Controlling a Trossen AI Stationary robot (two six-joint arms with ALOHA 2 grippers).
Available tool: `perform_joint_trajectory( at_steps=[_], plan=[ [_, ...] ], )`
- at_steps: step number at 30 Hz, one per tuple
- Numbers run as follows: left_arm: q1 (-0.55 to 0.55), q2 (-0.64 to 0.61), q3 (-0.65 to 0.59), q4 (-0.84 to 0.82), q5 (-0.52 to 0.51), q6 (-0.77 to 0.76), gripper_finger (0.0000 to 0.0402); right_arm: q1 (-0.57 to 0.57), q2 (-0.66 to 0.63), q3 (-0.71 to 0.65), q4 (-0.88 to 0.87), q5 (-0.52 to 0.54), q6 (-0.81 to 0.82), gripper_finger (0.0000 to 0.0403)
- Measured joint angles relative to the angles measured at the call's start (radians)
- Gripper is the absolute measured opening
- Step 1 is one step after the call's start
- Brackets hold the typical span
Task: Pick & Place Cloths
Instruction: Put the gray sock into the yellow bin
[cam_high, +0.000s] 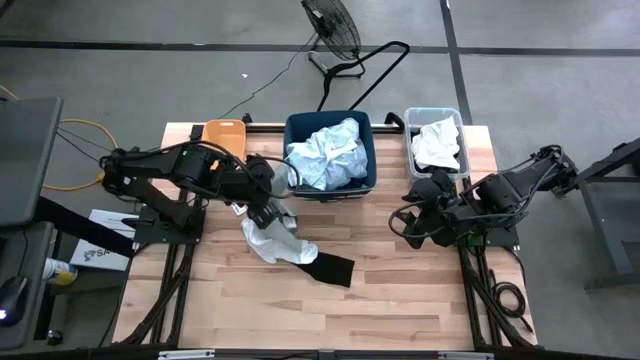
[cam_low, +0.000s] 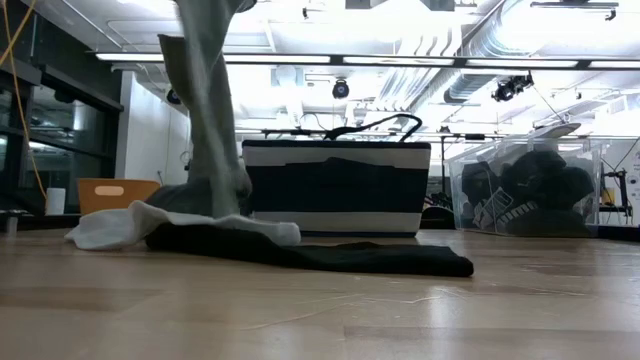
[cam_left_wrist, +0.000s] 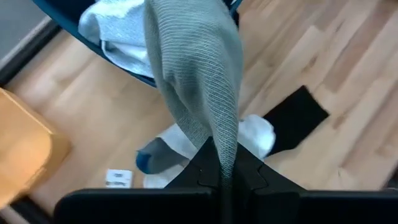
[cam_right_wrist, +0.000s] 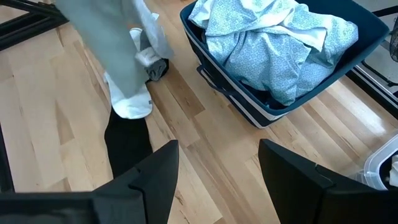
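My left gripper (cam_high: 268, 208) (cam_left_wrist: 222, 163) stands over the table's middle, in front of the navy bin, shut on a grey-green sock (cam_left_wrist: 199, 74) (cam_low: 205, 120) (cam_right_wrist: 106, 43). Under it a white and grey sock (cam_high: 268, 243) (cam_low: 110, 226) (cam_right_wrist: 132, 102) lies flat on the table, and a black sock (cam_high: 330, 268) (cam_low: 340, 258) (cam_right_wrist: 127, 146) lies next to it. Pale blue cloths (cam_high: 328, 152) (cam_right_wrist: 273, 50) fill the navy bin. A white cloth (cam_high: 437, 145) sits in the clear bin. My right gripper (cam_high: 405, 225) (cam_right_wrist: 217, 180) waits open at the table's right side and holds nothing. My left gripper pinches the grey-green sock between its two shut fingers at one end (cam_left_wrist: 225, 149). The sock hangs slack below the fingers. Its lower end (cam_low: 225, 190) reaches down to the socks on the table; whether it rests on them, I cannot tell.
The navy bin (cam_high: 296, 125) (cam_low: 335, 190) stands at the far middle, the orange bin (cam_high: 224, 133) (cam_low: 105, 192) to its left, the clear bin (cam_high: 410, 150) (cam_low: 525, 195) to its right. Bare wood spreads across the near half of the table (cam_high: 400, 310).
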Motion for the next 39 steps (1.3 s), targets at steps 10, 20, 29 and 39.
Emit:
perform_joint_trajectory(
  at_steps=[10,20,29,39],
  plan=[
    [-0.002,-0.031,0.0,0.183,0.126,0.129,0.0002,0.0,0.0,0.0,0.0,-0.016,0.003,0.0213],
    [-0.081,0.075,-0.067,0.158,0.286,0.366,0.0002,0.0,0.0,0.0,0.0,-0.02,0.003,0.0213],
    [-0.21,0.156,-0.272,0.186,0.372,0.378,0.0002,0.0,0.0,0.0,0.001,-0.022,0.003,0.0213],
    [-0.311,0.156,-0.456,0.286,0.405,0.185,0.0029,0.0,0.0,0.0,0.0,-0.021,0.0,0.0213]
  ],
)
